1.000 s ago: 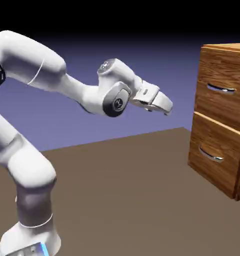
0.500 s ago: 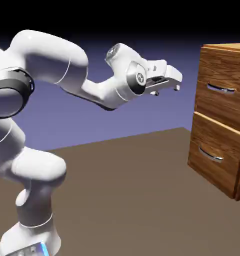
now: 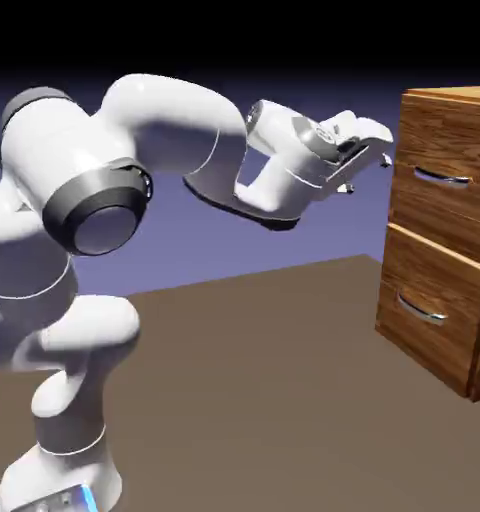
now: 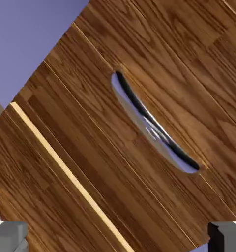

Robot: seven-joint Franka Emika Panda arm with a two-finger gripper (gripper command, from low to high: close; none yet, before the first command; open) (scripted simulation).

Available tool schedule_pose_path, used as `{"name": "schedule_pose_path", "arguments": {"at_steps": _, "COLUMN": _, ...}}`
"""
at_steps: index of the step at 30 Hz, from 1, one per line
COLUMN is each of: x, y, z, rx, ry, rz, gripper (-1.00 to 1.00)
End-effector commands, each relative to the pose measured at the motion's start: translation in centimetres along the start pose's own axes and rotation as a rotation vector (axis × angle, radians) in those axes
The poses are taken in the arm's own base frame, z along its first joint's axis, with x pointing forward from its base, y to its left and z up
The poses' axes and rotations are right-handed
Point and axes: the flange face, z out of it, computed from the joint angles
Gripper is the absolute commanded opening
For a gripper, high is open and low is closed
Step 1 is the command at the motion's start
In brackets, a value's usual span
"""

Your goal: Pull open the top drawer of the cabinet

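Your cabinet [image 3: 439, 215] stands at the exterior view's right, its top drawer [image 3: 424, 135] shut above the lower drawer [image 3: 429, 290], with the silver bar handle [image 3: 443, 177] midway between that front's side edges. Your jaws [image 3: 368, 176] are wide apart, empty and short of it; should you advance at this slant across the bar, a fingertip could strike wood or slip off.
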Motion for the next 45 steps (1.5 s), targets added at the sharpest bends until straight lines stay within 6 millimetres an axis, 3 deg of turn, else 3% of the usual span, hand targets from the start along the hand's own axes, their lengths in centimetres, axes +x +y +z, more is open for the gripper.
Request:
{"name": "schedule_pose_path", "arguments": {"at_steps": 1, "x": 0.0, "y": 0.0, "z": 0.6, "rx": -0.010, "ry": 0.012, "rz": -0.024, "gripper": 0.00}}
{"name": "schedule_pose_path", "arguments": {"at_steps": 20, "x": -0.7, "y": -2.4, "z": 12.5, "rx": -0.209, "ry": 0.317, "rz": -0.565, "gripper": 0.00}}
{"name": "schedule_pose_path", "arguments": {"at_steps": 28, "x": 1.4, "y": -2.3, "z": 18.0, "rx": -0.225, "ry": 0.353, "rz": -0.618, "gripper": 0.00}}
{"name": "schedule_pose_path", "arguments": {"at_steps": 29, "x": 1.4, "y": -2.3, "z": 18.0, "rx": -0.225, "ry": 0.353, "rz": -0.618, "gripper": -1.00}}
{"name": "schedule_pose_path", "arguments": {"at_steps": 30, "x": 1.4, "y": -2.3, "z": 18.0, "rx": -0.225, "ry": 0.353, "rz": -0.618, "gripper": -1.00}}
{"name": "schedule_pose_path", "arguments": {"at_steps": 40, "x": -1.8, "y": -3.1, "z": 10.5, "rx": -0.225, "ry": 0.353, "rz": -0.618, "gripper": -1.00}}
{"name": "schedule_pose_path", "arguments": {"at_steps": 45, "x": -2.9, "y": -3.4, "z": 7.8, "rx": -0.225, "ry": 0.353, "rz": -0.618, "gripper": -1.00}}
